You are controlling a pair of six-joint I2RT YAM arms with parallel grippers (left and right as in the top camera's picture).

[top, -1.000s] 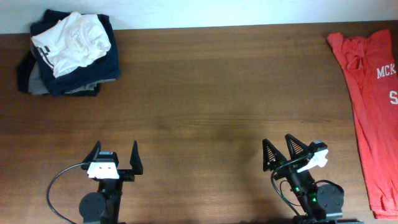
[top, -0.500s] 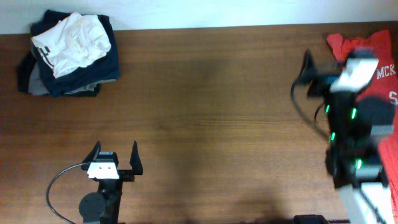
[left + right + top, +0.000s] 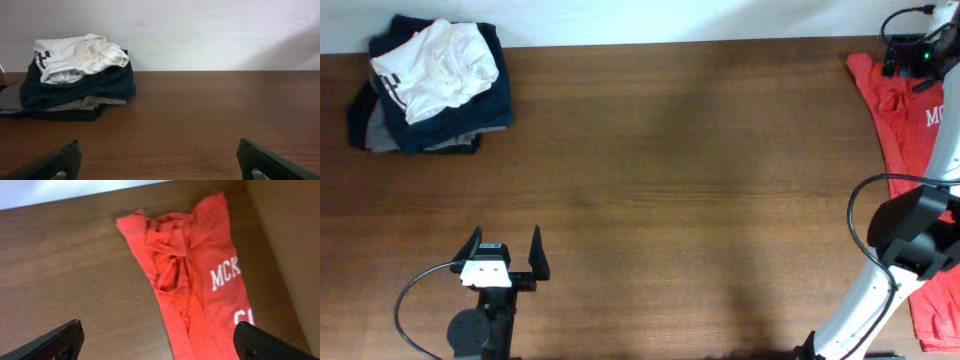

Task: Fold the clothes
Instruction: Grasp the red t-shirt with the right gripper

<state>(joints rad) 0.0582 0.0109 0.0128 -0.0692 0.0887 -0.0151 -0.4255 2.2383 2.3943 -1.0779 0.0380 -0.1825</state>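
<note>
Far on the left sits a pile of folded clothes [image 3: 470, 115] with a white garment [image 3: 435, 62] on top. Leave that pile alone. It is not your job.

Near you on the left, the left gripper [image 3: 506, 262] stays above the table with its two fingers spread wide. It holds nothing. It points straight ahead, well apart from the pile.

The middle of the table [image 3: 670, 170] is bare brown wood. That looks like the best spot for folding.

Now look right. The right arm [image 3: 905, 225] reaches to the far right corner. The right gripper [image 3: 160, 342] hangs above the red T-shirt [image 3: 175, 255] with its fingers wide apart, and it grips nothing yet. The shirt lies along the right edge of the table. Its far end is bunched up [image 3: 167, 267], and the white letters [image 3: 225, 272] face up.

You seem to be going in for the first grab. Come straight down on the far end of the shirt, close to its left edge. Pinch plenty of cloth so that it does not slip. Then pull it slowly left onto the bare wood. Go gently so the shirt spreads out and does not roll up.
</note>
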